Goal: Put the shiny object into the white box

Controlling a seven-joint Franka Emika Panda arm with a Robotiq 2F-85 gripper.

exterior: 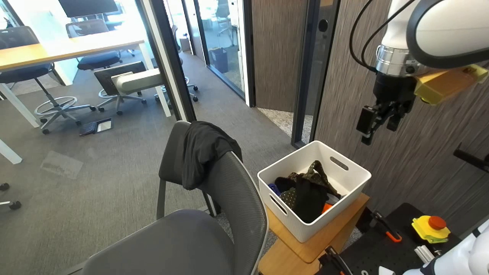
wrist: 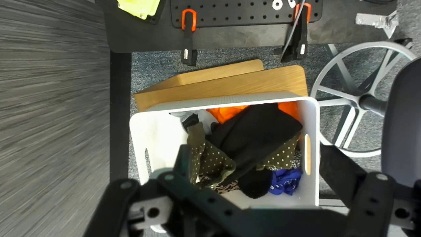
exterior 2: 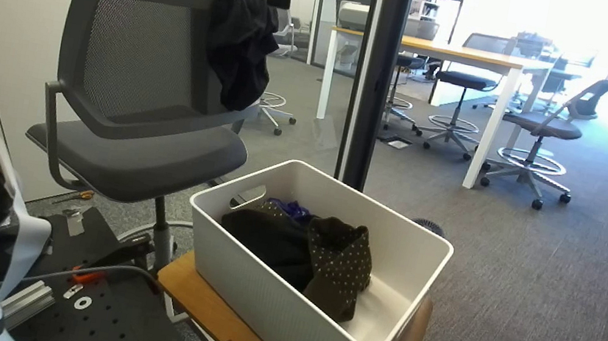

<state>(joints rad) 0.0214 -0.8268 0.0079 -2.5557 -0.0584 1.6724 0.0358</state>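
Observation:
The white box [exterior: 293, 223] stands on a wooden stand, and it also shows in an exterior view [exterior 2: 281, 308] and in the wrist view [wrist: 161, 135]. It holds a pile of cloths. In the wrist view these include an olive cloth with pale dots [wrist: 213, 161], a black cloth [wrist: 253, 135] and a blue cloth [wrist: 285, 181]. I can make out a gold-olive fabric with dark speckles; it is partly hidden. My gripper [exterior: 379, 131] is high above the box, open and empty; its spread fingers also show in the wrist view [wrist: 258, 158].
A grey chair [exterior 2: 145, 51] stands beside the box with a dark garment [exterior: 206, 149] over its backrest. The wooden stand [wrist: 269, 82] is under the box. A black pegboard table [wrist: 230, 36] with clamps and a yellow emergency stop [exterior: 431, 229] are close by. A wood-grain wall rises behind.

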